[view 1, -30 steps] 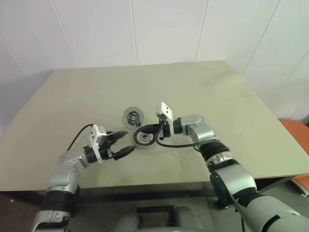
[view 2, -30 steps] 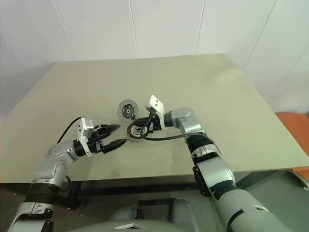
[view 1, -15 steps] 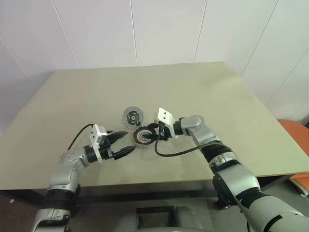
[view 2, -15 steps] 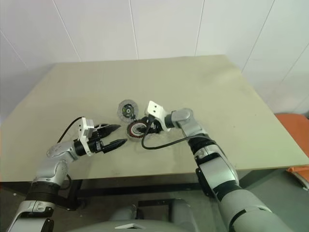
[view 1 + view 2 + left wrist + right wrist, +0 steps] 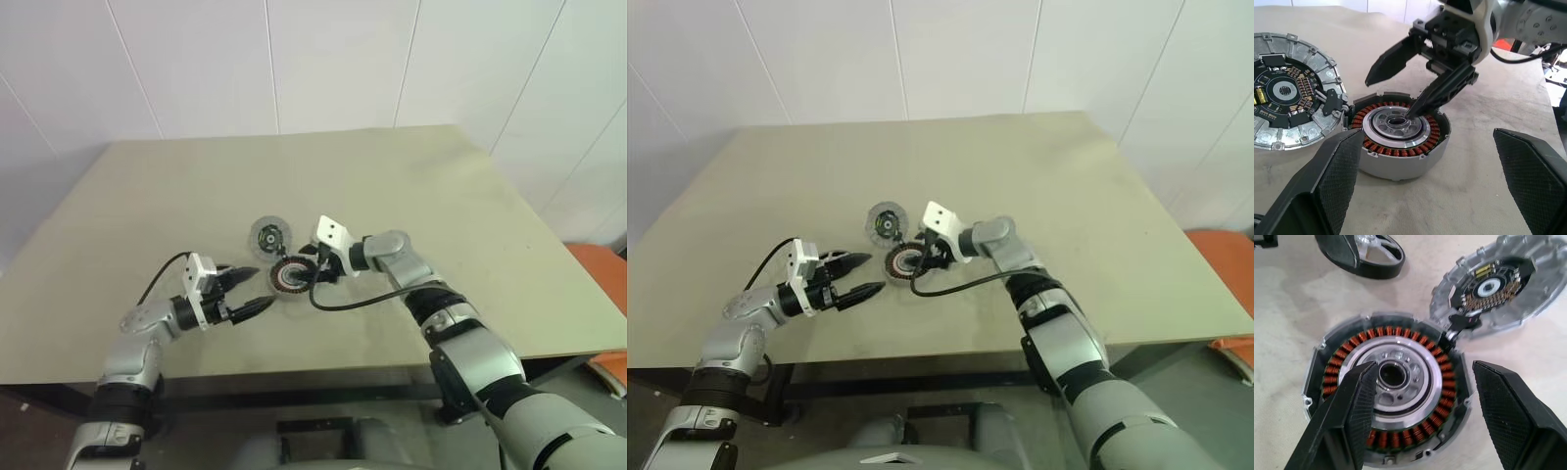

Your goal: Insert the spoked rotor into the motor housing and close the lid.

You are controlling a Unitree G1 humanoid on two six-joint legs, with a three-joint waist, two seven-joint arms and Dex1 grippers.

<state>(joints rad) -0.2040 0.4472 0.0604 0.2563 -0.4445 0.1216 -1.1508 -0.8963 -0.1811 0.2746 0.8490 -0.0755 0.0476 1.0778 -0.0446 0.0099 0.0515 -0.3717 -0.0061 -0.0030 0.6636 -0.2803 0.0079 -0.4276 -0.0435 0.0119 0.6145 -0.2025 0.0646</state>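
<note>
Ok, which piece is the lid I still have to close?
On the beige table, find the round grey case ringed with copper coils, under the right gripper. The lid is the flat silvery disc hinged to it, lying open; it alone carries a black circuit board.

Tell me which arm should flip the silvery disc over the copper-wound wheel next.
Probably right. The open right gripper hangs directly over the copper-wound case, with the silvery disc just beside it; the left gripper sits apart.
</note>
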